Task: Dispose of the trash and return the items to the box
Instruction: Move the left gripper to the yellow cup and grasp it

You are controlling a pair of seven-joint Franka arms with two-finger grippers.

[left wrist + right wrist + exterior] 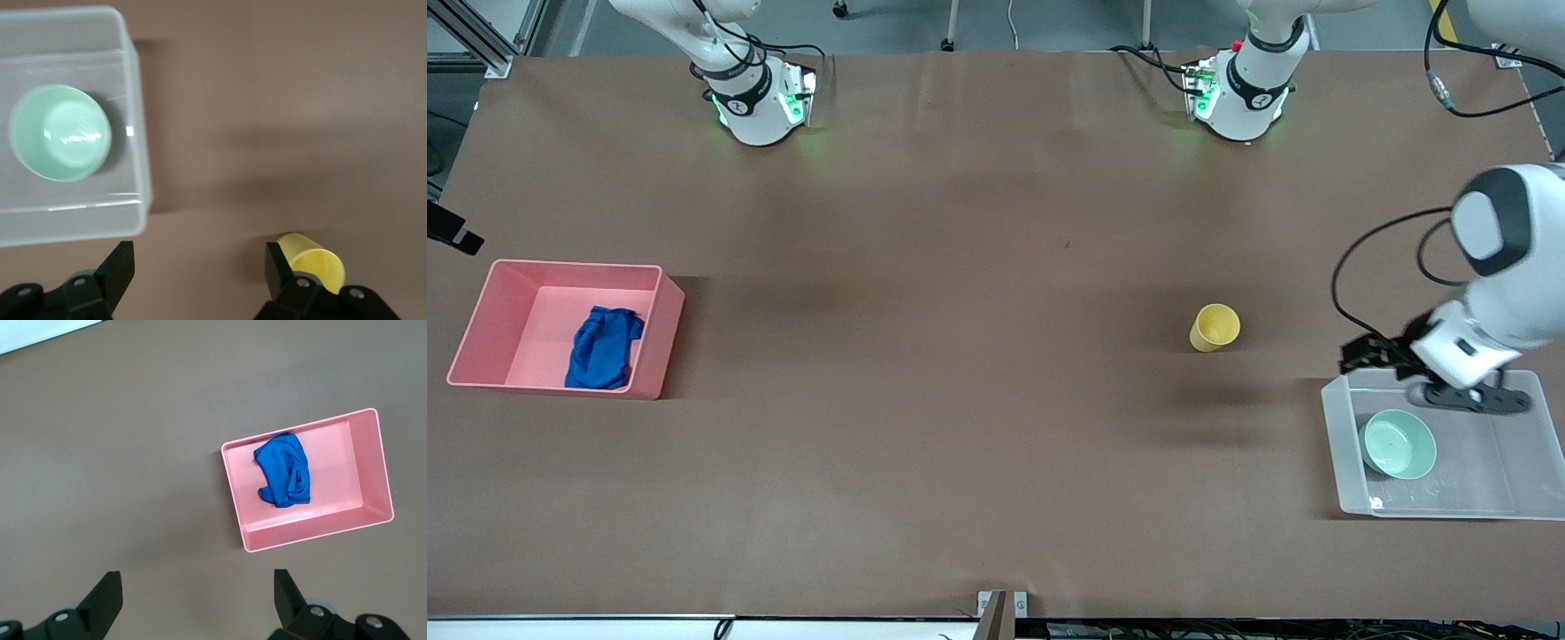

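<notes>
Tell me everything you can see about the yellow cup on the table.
The yellow cup is a small, plain, smooth cup that looks like plastic, slightly tapered toward its base, and appears empty. It stands alone on the brown table, touching nothing else, farther from the front camera than the clear tub holding the mint-green bowl. The left gripper is open above the table beside the tub; in the left wrist view the cup shows just past one fingertip, not between the fingers.

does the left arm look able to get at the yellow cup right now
Probably yes. The yellow cup stands alone on bare table, and the left gripper hangs open and empty beside the clear box.
</notes>
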